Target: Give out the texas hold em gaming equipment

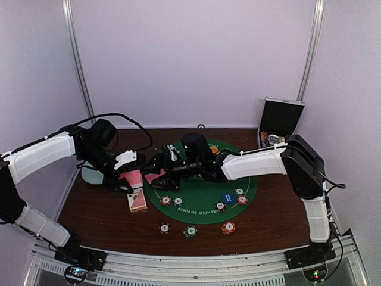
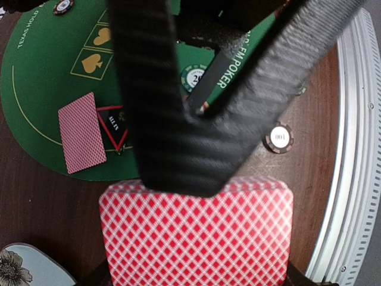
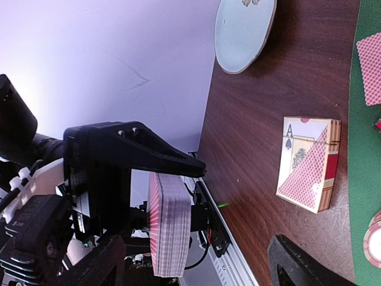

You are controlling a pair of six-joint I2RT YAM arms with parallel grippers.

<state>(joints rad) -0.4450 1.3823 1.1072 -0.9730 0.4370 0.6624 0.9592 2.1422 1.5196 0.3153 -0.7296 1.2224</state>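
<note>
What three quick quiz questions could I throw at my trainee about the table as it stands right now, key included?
1. True or false: the left gripper is shut on the deck of cards.
2. In the top view, how many poker chips lie off the green mat, on the side nearer the arm bases? A) one B) three C) six
3. Name the thing lying beside the single card on the mat.
Key: 1 true; 2 B; 3 the black red-edged triangular marker.
</note>
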